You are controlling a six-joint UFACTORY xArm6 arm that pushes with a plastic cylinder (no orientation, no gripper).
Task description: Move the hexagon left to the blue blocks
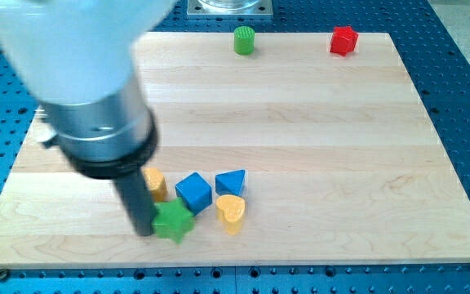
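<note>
My tip (144, 232) rests on the board near the view's bottom left, touching the left side of a green star (174, 221). A blue cube (193, 192) sits just above and right of the star, with a blue triangular block (232, 181) to its right. A yellow heart (230, 213) lies below the triangular block. An orange-yellow block (155, 184) shows left of the cube, half hidden behind the rod, so its shape is unclear. A red star-shaped block (343, 40) sits far off at the view's top right.
A green cylinder (244, 39) stands at the top middle of the wooden board (317, 147). The arm's wide body (96, 106) hides the board's upper left. A blue perforated table surrounds the board.
</note>
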